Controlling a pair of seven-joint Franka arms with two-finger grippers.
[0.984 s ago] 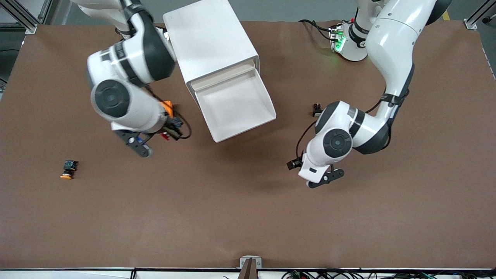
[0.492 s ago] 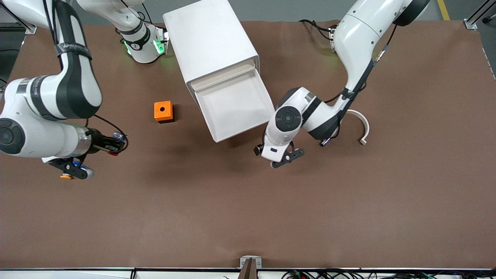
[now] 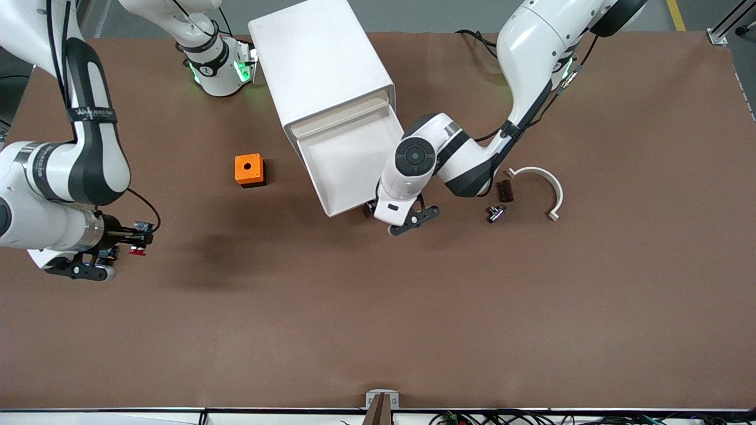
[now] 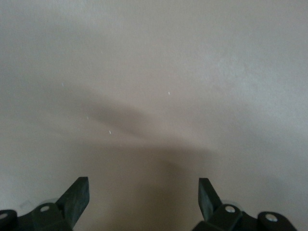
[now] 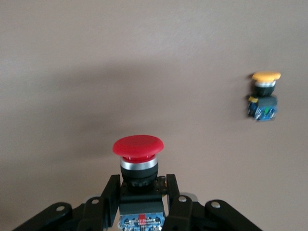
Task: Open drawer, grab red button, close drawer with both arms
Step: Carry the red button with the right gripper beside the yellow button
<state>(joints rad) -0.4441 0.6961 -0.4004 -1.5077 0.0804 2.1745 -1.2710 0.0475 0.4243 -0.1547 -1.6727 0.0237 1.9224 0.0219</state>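
The top drawer (image 3: 354,159) of the white cabinet (image 3: 319,65) stands pulled out and looks empty. My right gripper (image 3: 131,241) is shut on the red-capped button (image 3: 137,251) and holds it over the table at the right arm's end. In the right wrist view the gripper (image 5: 142,184) clamps the button's black body, with the red cap (image 5: 138,146) sticking out past the fingertips. My left gripper (image 3: 407,219) is open and empty, over the table just by the drawer's front edge. In the left wrist view the gripper (image 4: 143,197) shows only bare table.
The orange-yellow button (image 5: 263,95) lies on the table close to my right hand. An orange cube (image 3: 248,170) sits beside the cabinet. A white curved piece (image 3: 540,180), a small dark block (image 3: 504,190) and a small metal part (image 3: 495,212) lie toward the left arm's end.
My right gripper has carried the red button away from the cabinet to the right arm's end. My left gripper has moved across the table up to the drawer's front.
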